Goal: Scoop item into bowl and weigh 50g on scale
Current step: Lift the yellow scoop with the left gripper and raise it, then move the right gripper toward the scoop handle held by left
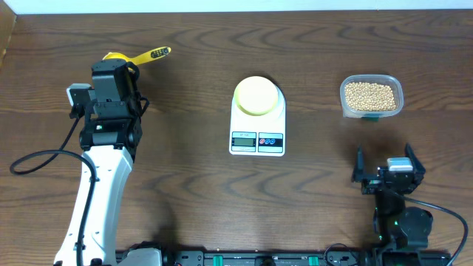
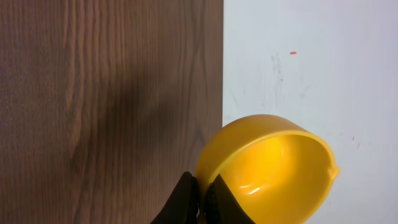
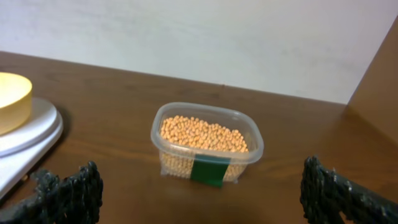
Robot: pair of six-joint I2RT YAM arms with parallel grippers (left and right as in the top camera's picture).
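Note:
The pale yellow-green bowl [image 1: 257,95] stands empty on the white scale [image 1: 256,140] at the table's middle. Tan beans [image 1: 370,94] fill a clear tub [image 1: 344,100] at the right. My left gripper [image 1: 112,65] is at the far left, shut on the rim of the bright yellow scoop [image 1: 148,55]; in the left wrist view the jaws [image 2: 204,190] pinch the empty scoop cup [image 2: 273,168]. The scoop is off the table. My right gripper [image 1: 388,166] is open and empty, in front of the tub; its view shows the beans [image 3: 205,134], bowl [image 3: 12,99] and scale [image 3: 31,134].
The table's far edge [image 2: 222,74] meets a white wall just behind the scoop. A green label [image 3: 208,171] is on the tub's front. A black cable [image 1: 37,159] loops left of the left arm.

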